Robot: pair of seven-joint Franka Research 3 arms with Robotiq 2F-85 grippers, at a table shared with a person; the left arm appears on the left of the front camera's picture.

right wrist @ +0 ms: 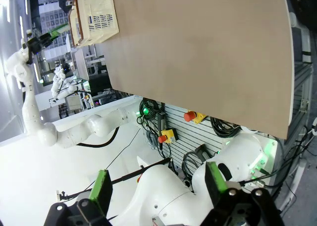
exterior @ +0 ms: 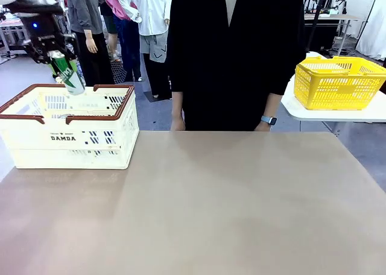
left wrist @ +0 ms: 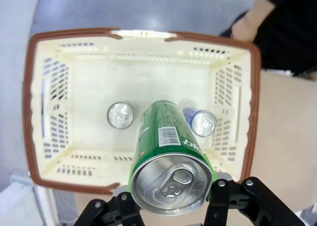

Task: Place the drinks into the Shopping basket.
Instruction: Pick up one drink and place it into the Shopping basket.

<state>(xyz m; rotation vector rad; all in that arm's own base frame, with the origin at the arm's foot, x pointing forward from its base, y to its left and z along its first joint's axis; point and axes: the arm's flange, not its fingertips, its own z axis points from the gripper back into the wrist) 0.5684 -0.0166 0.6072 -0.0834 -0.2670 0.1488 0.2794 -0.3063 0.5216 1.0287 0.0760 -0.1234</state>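
Note:
A green drink can (exterior: 68, 76) hangs tilted over the back left of the cream Shopping basket (exterior: 69, 127), above its rim, with my left gripper (exterior: 56, 59) shut on it. In the left wrist view the can (left wrist: 171, 146) points top-first at the camera between my left gripper (left wrist: 171, 201) fingers. Below it, two cans stand on the floor of the basket (left wrist: 143, 34): one showing just its silver top (left wrist: 121, 115) and a blue one (left wrist: 200, 122). My right gripper (right wrist: 158, 184) is open and holds nothing, off the near edge of the table (right wrist: 198, 52).
A person in black stands at the far side, hands (exterior: 177, 124) resting on the table edge, a watch on one wrist (exterior: 268, 120). A yellow mesh basket (exterior: 338, 82) sits on a white side table at the right. The tan tabletop (exterior: 229, 196) is bare right of the basket.

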